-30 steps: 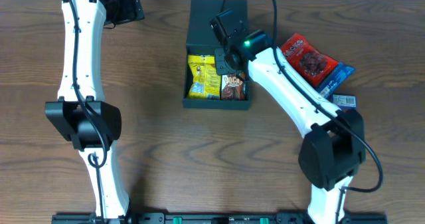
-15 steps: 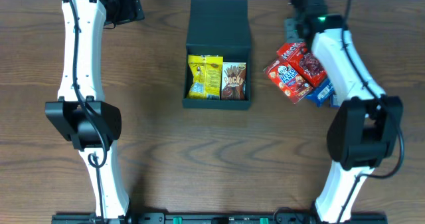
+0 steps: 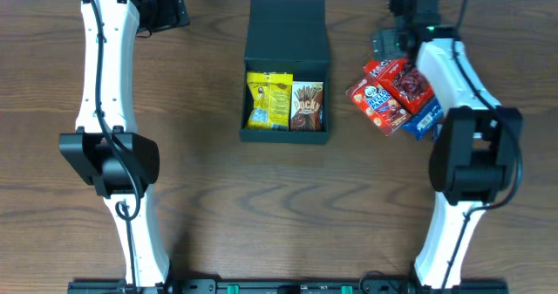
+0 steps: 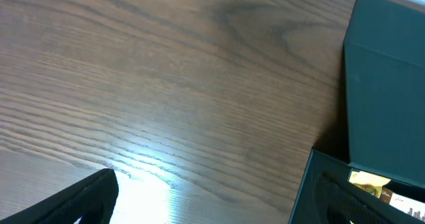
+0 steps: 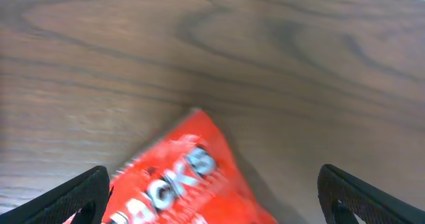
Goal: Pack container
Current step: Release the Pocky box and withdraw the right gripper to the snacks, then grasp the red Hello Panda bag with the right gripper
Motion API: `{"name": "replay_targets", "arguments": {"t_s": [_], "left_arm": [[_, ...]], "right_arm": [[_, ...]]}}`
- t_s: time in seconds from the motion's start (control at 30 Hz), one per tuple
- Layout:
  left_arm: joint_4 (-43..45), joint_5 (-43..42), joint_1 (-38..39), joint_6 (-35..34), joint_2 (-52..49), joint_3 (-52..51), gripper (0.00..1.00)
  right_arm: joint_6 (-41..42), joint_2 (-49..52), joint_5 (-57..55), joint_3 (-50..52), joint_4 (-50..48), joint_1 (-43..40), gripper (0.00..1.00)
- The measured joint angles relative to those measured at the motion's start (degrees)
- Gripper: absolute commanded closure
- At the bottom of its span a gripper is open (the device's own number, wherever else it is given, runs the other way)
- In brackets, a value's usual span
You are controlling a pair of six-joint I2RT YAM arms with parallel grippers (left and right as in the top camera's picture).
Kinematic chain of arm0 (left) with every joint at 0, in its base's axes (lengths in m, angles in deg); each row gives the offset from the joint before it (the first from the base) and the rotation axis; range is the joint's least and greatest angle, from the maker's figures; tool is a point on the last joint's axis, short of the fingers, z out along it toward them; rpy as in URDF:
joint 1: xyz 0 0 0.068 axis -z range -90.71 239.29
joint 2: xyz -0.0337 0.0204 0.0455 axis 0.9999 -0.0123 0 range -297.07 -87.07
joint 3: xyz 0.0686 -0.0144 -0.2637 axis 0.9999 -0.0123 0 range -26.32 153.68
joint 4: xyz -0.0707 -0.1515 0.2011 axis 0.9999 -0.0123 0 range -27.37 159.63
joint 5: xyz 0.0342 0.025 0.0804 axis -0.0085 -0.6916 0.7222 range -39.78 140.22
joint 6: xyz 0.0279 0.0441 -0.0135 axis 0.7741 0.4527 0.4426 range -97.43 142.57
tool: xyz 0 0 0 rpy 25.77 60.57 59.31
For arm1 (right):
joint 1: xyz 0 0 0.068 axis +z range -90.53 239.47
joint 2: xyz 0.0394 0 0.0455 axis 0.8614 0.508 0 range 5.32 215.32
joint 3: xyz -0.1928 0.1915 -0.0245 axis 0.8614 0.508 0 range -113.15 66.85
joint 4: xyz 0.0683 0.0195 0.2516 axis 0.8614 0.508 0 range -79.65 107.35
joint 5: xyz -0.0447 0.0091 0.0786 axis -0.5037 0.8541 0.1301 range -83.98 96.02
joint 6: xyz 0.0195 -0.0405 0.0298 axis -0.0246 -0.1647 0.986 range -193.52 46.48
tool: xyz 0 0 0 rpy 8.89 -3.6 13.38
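The container [image 3: 287,32], a dark teal box, lies open at the table's far middle, its lid folded back. In it lie a yellow packet [image 3: 268,100] and a brown Pocky packet [image 3: 306,106]. My right gripper [image 3: 388,44] hangs open over the far edge of a pile of snack packets, and a blurred red packet [image 5: 179,177] lies below and between its fingers [image 5: 78,196], not gripped. My left gripper [image 3: 167,10] stands open at the far left. In its wrist view, the left gripper [image 4: 212,207] is over bare wood, with the container [image 4: 388,78] just to its right.
The pile to the right of the container holds a red packet with cartoon figures [image 3: 377,99], a dark red packet [image 3: 410,85] and a blue one [image 3: 427,121]. Both white arms reach in from the near edge.
My right arm swung from over the container to the snack pile on the right and its jaws opened. The brown packet stayed in the container. The left arm kept still.
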Motion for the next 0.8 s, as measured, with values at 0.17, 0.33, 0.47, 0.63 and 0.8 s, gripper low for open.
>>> {"name": "replay_targets", "arguments": {"t_s": [0.17, 0.33, 0.47, 0.63, 0.8], "left_arm": [[-0.42, 0.00, 0.00, 0.00, 0.00, 0.00, 0.05], [-0.55, 0.00, 0.00, 0.00, 0.00, 0.00, 0.05], [-1.29, 0.00, 0.00, 0.00, 0.00, 0.00, 0.05], [-1.42, 0.00, 0.00, 0.00, 0.00, 0.00, 0.05], [-1.42, 0.00, 0.00, 0.00, 0.00, 0.00, 0.05]], "right_arm": [[-0.68, 4.04, -3.45, 0.00, 0.15, 1.99, 0.01], [-0.70, 5.57, -5.07, 0.00, 0.31, 1.62, 0.01], [-0.70, 5.79, -5.62, 0.00, 1.29, 0.85, 0.01], [-0.68, 5.97, -5.51, -0.09, 3.48, 0.17, 0.14], [-0.79, 5.97, -4.52, -0.42, 6.16, 0.20, 0.34]]}}
